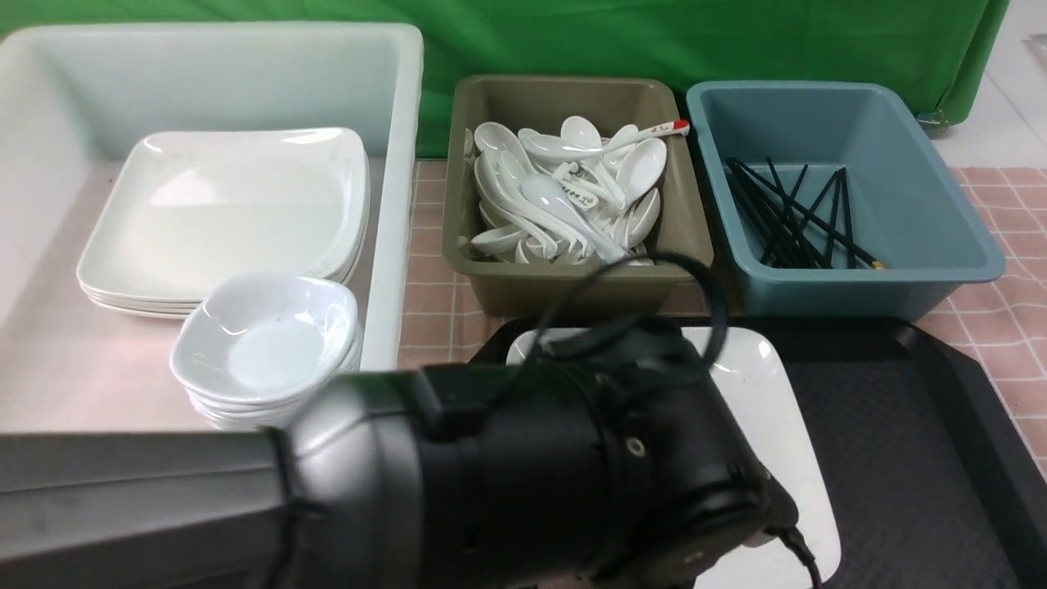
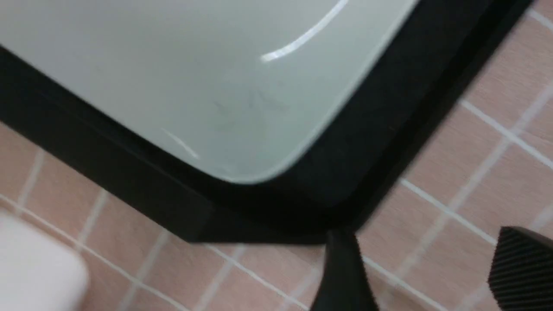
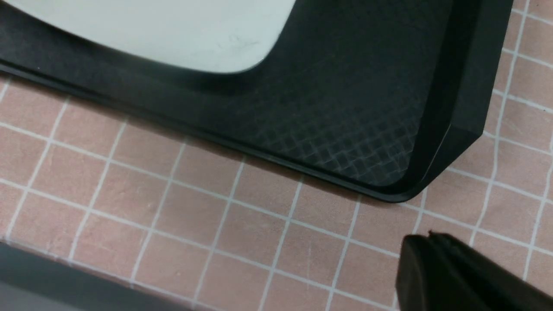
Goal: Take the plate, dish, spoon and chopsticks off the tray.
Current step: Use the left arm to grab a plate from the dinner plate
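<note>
Leftmost, the white tub (image 1: 393, 164) is waiting with stacked crockery. The left arm (image 1: 507, 474) is hovering over the plate (image 1: 785, 425), its jaws spread empty beside a corner, likely readying an edge grip. The plate is sitting on the tray (image 1: 916, 425), whose raised rim is crowding that corner. The right jaws are hanging pressed together above the desk (image 3: 173, 207).

A white tub (image 1: 405, 123) holds a stack of square plates (image 1: 221, 213). Beside it, an olive bin (image 1: 532, 290) is heaped with white spoons (image 1: 564, 196), one of them a red-tipped spoon (image 1: 654, 131). A blue bin (image 1: 900, 164) stands next to it on pink checked cloth (image 1: 429, 270), before a green backdrop (image 1: 654, 41).
</note>
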